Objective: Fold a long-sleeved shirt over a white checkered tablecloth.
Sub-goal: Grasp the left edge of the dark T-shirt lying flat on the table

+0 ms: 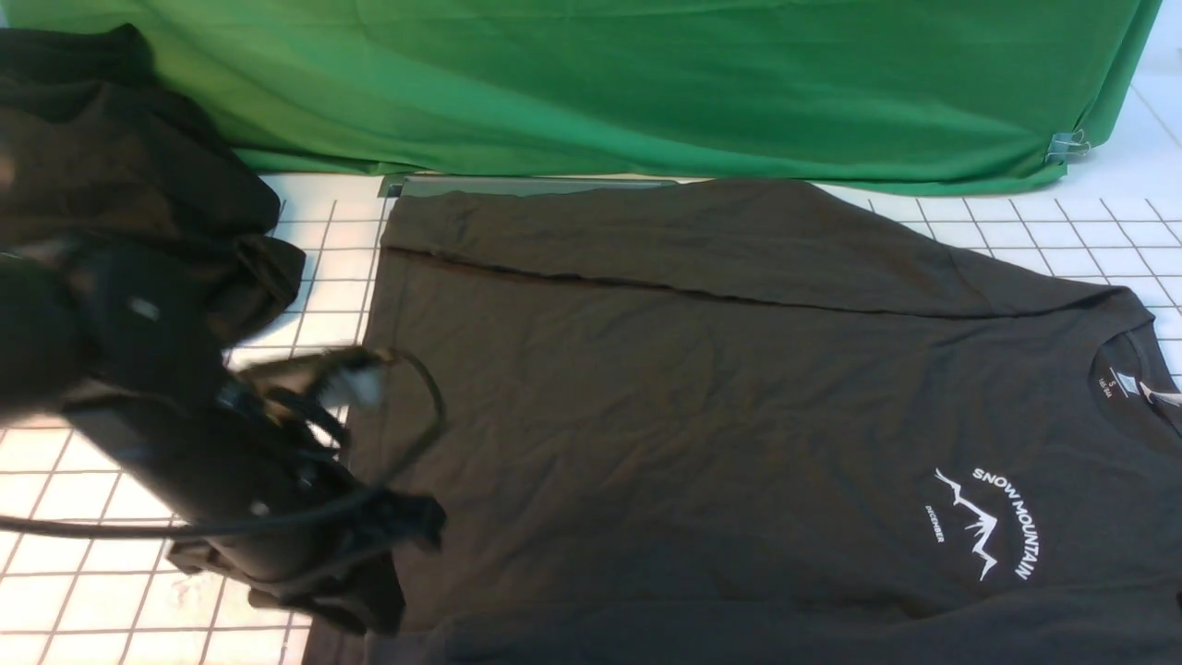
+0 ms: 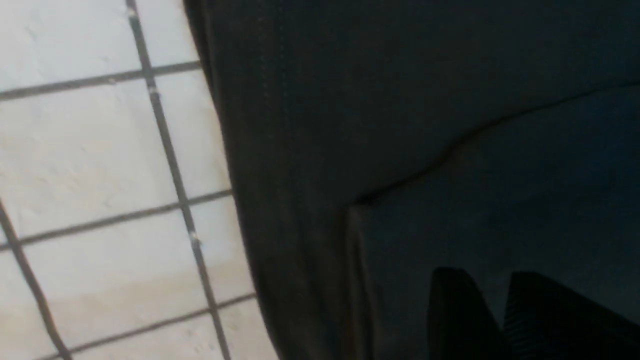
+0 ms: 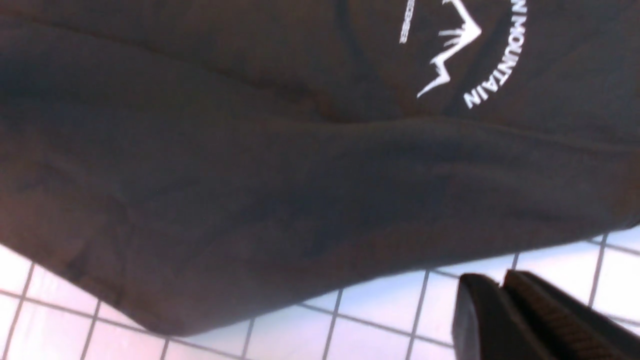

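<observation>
Long-sleeved shirt [image 1: 693, 397] flat on white checkered tablecloth [image 1: 92, 591]; left end effector [image 2: 492, 282] partly open, right end effector [image 3: 500, 284] closed, both empty.

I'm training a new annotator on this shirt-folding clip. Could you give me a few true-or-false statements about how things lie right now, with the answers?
1. The long-sleeved shirt lies with its mountain print facing up. True.
2. The shirt's collar points to the robot's left. False: it lies at the robot's right.
3. The right end effector grips the shirt. False: it is shut on nothing and shows against the bare white checkered tablecloth beside the shirt's edge.
4. A green cloth runs along the far side of the tablecloth. True.
</observation>
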